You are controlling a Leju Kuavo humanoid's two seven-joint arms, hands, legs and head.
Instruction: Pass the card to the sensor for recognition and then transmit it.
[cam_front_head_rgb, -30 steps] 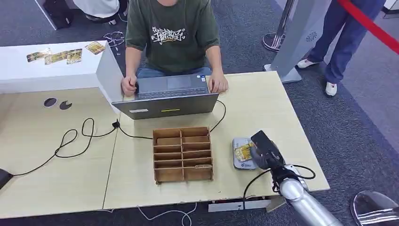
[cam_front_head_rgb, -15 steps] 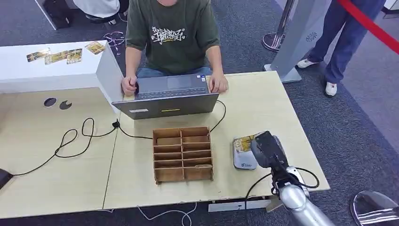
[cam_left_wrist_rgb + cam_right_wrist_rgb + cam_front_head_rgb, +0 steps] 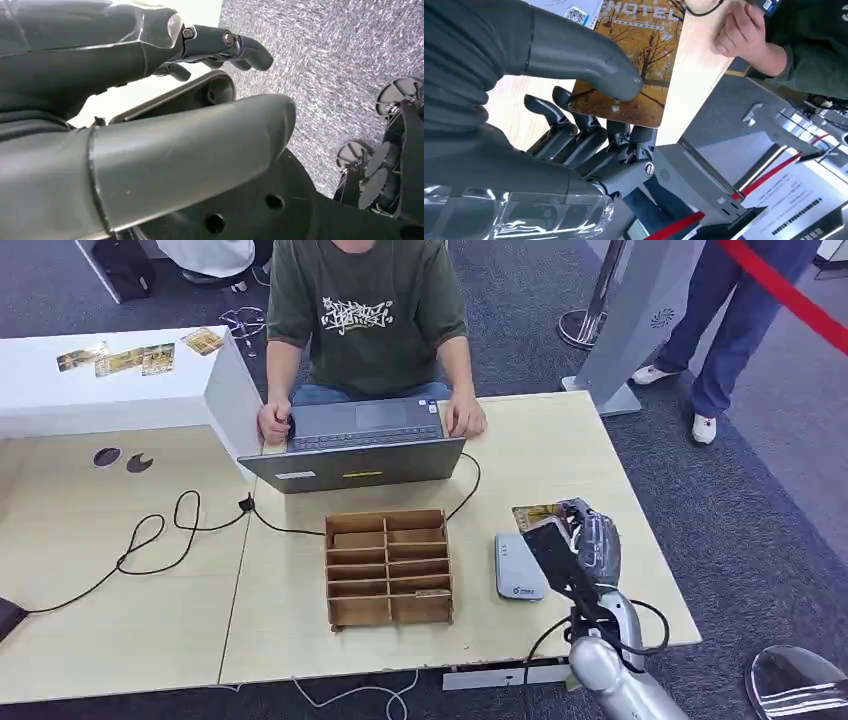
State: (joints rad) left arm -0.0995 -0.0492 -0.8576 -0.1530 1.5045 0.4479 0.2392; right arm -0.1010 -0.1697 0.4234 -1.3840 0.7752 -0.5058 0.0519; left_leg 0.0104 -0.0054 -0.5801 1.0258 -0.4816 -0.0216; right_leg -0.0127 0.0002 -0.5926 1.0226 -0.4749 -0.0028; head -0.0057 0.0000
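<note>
Our right hand (image 3: pixel 585 545) pinches the card (image 3: pixel 634 65); the wrist view shows its "HOTEL" print. We have lifted it off the sensor (image 3: pixel 518 567), toward two o'clock. Our left hand (image 3: pixel 150 100) holds nothing, fingers apart.

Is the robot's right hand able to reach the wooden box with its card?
Probably yes. The right hand holds the card, and only the grey sensor lies between it and the wooden box.

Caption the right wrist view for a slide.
Right hand pinching a golden autumn-print hotel card above the light wooden table, near a person's hand.
</note>
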